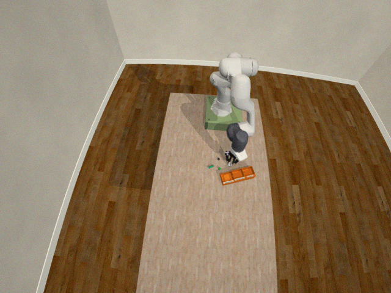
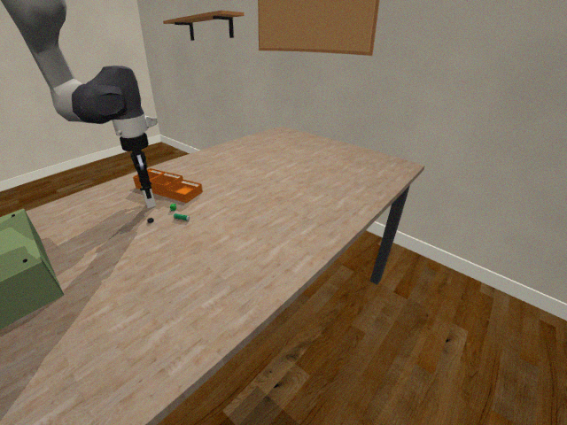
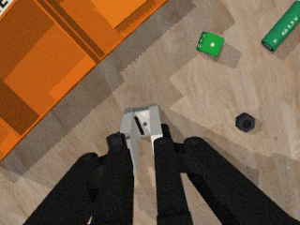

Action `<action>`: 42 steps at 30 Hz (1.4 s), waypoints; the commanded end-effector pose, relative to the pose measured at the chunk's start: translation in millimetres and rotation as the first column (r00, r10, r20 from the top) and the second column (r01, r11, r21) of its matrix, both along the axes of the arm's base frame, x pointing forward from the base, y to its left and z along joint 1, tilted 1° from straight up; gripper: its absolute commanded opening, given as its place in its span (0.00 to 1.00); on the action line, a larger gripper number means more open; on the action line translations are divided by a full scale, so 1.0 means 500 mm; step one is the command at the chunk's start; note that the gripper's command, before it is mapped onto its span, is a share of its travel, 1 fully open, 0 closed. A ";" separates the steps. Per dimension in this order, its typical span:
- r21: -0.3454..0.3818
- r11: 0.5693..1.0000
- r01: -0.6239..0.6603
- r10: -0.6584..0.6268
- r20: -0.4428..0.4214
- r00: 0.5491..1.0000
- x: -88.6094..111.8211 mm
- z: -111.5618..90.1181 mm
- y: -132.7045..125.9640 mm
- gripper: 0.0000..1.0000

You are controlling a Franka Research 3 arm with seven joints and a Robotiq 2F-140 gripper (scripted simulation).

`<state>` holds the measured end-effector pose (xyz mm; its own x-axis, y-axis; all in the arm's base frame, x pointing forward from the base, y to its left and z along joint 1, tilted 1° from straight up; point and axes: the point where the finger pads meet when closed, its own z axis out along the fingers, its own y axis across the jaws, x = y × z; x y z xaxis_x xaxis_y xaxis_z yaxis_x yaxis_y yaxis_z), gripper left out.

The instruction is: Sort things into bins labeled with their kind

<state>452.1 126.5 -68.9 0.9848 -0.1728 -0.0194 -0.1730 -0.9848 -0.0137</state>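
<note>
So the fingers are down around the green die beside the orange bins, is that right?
Not the die. The wrist view shows the fingers around a small grey sharpener beside the orange bins. The green die lies apart on the table, untouched.

A long bench [image 2: 283, 192] with a pale wood-plank top stands in a plain room, one dark metal leg [image 2: 389, 237] visible at its far corner. The floor [image 2: 412, 347] is laid in dark brown boards of mixed tones, edged by a white skirting board [image 2: 467, 269]. The walls [image 2: 457, 114] are a flat off-white. A cork pinboard [image 2: 318, 25] with a wooden frame hangs on the far wall, and beside it a small wooden shelf [image 2: 204, 17] rests on two black brackets. Soft shadows fall across the bench top near a green block [image 2: 22, 274] at its end.
</note>
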 end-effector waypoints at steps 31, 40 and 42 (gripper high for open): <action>0.000 1.000 0.004 -0.004 0.001 1.000 0.001 0.100 -0.002 0.06; 0.000 1.000 0.004 -0.004 0.001 1.000 0.001 0.120 -0.002 0.06; 0.000 1.000 0.004 -0.004 0.001 1.000 0.001 0.120 -0.002 0.06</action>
